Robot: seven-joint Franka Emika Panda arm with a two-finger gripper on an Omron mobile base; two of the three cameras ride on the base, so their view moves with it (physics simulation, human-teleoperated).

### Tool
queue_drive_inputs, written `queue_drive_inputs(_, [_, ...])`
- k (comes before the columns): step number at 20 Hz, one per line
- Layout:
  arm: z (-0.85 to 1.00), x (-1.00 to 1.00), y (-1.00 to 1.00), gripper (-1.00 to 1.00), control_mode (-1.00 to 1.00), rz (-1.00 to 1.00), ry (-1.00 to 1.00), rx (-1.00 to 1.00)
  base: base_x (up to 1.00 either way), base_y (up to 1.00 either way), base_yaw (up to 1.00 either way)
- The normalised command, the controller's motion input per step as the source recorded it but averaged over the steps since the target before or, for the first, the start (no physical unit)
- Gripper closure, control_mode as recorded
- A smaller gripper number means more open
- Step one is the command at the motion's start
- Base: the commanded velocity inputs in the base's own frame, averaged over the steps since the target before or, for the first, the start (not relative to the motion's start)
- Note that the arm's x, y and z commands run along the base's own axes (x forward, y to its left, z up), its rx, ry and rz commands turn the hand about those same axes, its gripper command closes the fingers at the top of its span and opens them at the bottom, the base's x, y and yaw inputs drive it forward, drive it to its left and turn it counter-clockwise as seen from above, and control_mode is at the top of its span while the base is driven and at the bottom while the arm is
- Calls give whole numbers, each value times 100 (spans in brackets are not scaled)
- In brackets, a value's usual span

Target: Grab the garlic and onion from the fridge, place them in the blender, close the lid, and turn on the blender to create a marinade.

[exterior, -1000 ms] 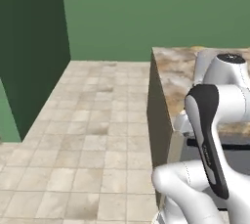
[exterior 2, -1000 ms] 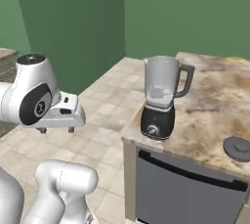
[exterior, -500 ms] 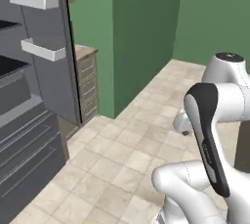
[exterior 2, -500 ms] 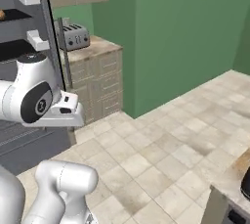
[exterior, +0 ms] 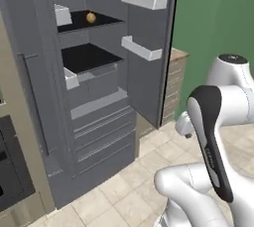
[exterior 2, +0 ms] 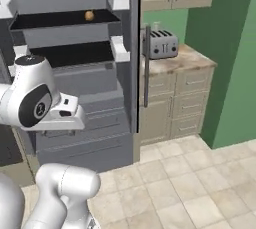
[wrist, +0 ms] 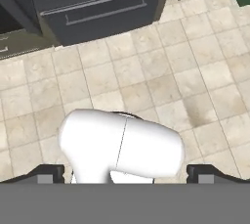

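the base has swung from the blender bench to face the open fridge (exterior: 94,92). a small round item (exterior: 91,17), maybe the onion, sits upper left. tool (wrist: 125,171) spread wide, empty; driving closer comes next.

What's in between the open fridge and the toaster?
In the right base view, the fridge's open door, seen edge-on with its long handle, stands between the shelves and the toaster on the counter.
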Motion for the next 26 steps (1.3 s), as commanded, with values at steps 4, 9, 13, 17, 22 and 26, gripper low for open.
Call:
queue_drive_inputs(4, [0, 0, 0, -100, 100, 0, 0, 0, 100, -10, 51])
queue_drive_inputs(9, [0, 0, 0, -100, 100, 0, 0, 0, 92, -10, 51])
queue_drive_inputs(13, [0, 0, 0, -100, 100, 0, 0, 0, 62, -36, 50])
queue_drive_inputs(17, [0, 0, 0, -100, 100, 0, 0, 0, 43, -43, 37])
queue_drive_inputs(22, [0, 0, 0, -100, 100, 0, 0, 0, 48, -48, 23])
queue_drive_inputs(26, [0, 0, 0, -100, 100, 0, 0, 0, 52, -18, 2])
